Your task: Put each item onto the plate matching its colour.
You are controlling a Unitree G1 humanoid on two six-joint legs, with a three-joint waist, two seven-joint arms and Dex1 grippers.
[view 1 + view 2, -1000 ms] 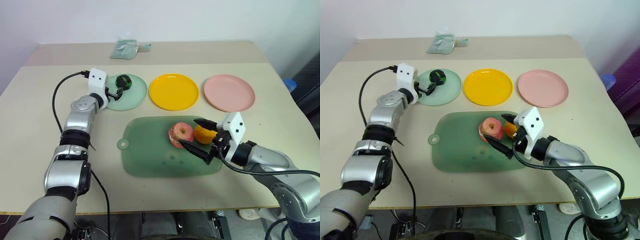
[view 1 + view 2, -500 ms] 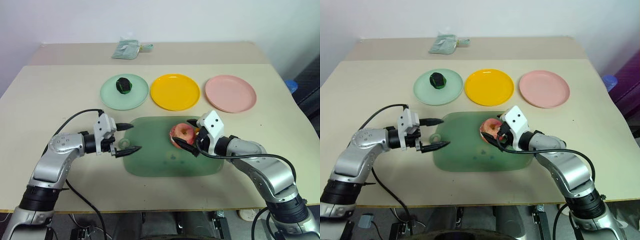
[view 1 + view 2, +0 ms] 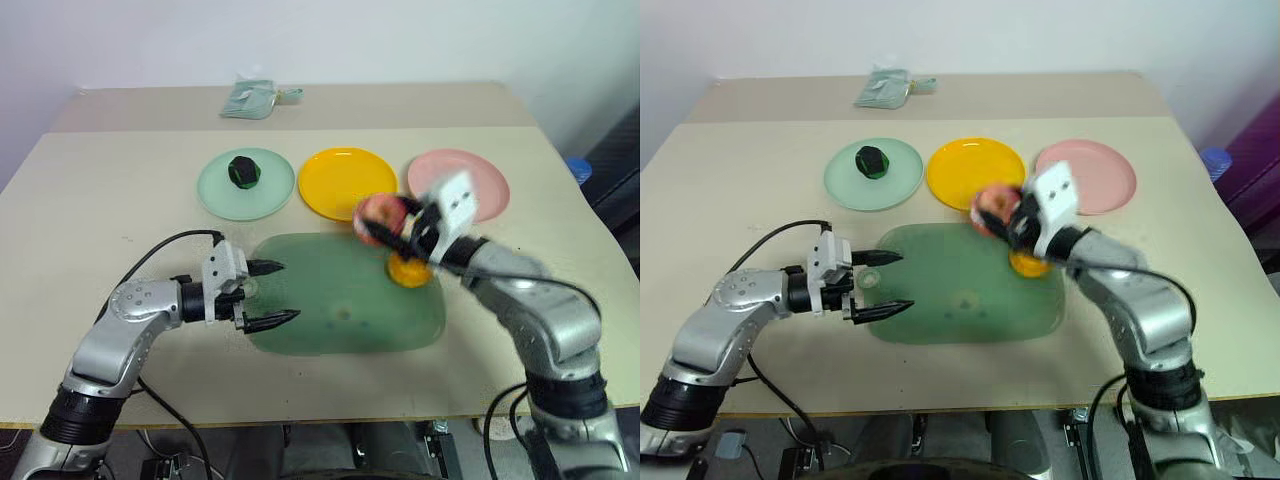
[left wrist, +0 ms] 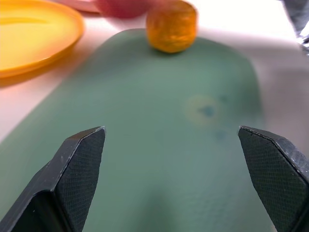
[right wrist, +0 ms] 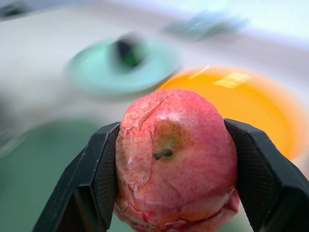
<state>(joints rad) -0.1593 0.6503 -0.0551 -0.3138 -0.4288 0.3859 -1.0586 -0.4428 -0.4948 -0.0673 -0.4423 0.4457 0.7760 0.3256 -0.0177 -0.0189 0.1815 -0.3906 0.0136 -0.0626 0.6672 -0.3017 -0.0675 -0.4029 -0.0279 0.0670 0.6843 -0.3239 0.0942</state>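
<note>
- Table [image 3: 90, 190]: pale beige top carrying all items listed below.
- Green plate [image 3: 215, 190]: pale mint, round and shallow, leftmost of a row of three on the far half of the table.
- Dark green ball [image 3: 243, 170]: lumpy, green-black, resting on the green plate, a little toward its far side.
- Yellow plate [image 3: 335, 180]: bright yellow, middle of the row, bare.
- Pink plate [image 3: 490, 180]: pale pink, rightmost of the row, its near-left part covered by the right gripper.
- Cutting board [image 3: 330, 320]: large translucent green board on the near side of the plates, with a hanging hole at its left end.
- Orange fruit [image 3: 409, 270]: round, sitting on the cutting board close to its far right corner; also seen at the far end of the board in the left wrist view [image 4: 172, 25].
- Apple [image 5: 176, 159]: pink-red, stem facing the wrist camera, clamped between the two black fingers [image 5: 99, 179] of the right gripper [image 3: 392, 228]; held in the air above the far right edge of the board, between the yellow and pink plates.
- Left gripper [image 3: 272, 294]: jaws spread wide and holding nothing, lying roughly level over the left end of the cutting board, pointing across it to the right.
- Crumpled bag [image 3: 252, 98]: pale green, at the far edge of the table behind the green plate.
</note>
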